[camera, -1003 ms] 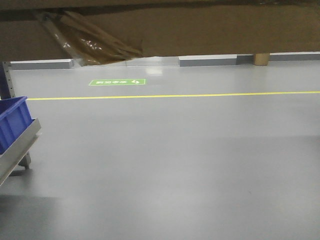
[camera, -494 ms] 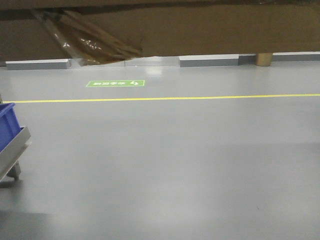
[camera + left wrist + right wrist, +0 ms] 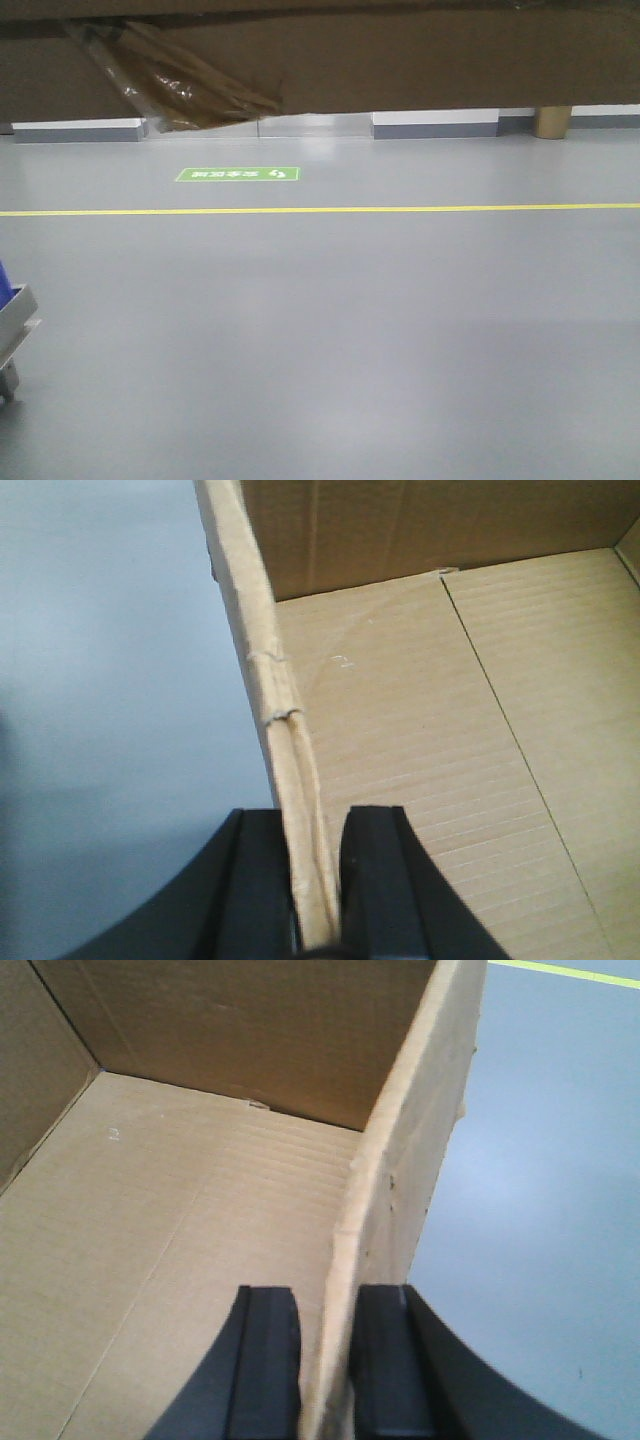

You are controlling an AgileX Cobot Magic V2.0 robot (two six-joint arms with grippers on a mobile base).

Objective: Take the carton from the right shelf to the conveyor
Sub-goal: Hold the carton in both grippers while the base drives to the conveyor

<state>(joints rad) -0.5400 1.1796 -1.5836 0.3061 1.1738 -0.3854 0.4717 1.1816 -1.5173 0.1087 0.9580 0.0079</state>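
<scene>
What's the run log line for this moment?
left jaws: shut on carton left wall | right jaws: shut on carton right wall | carton: lifted, above floor | conveyor: not in view

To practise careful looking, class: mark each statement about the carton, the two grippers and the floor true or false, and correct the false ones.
1. The left gripper grips a wall of the carton. True.
2. The right gripper is open, away from the carton. False: it is shut on a carton wall too.
3. A red packet lies inside the carton. False: the visible inside is bare cardboard.
4. A yellow line crosses the floor. True.
</scene>
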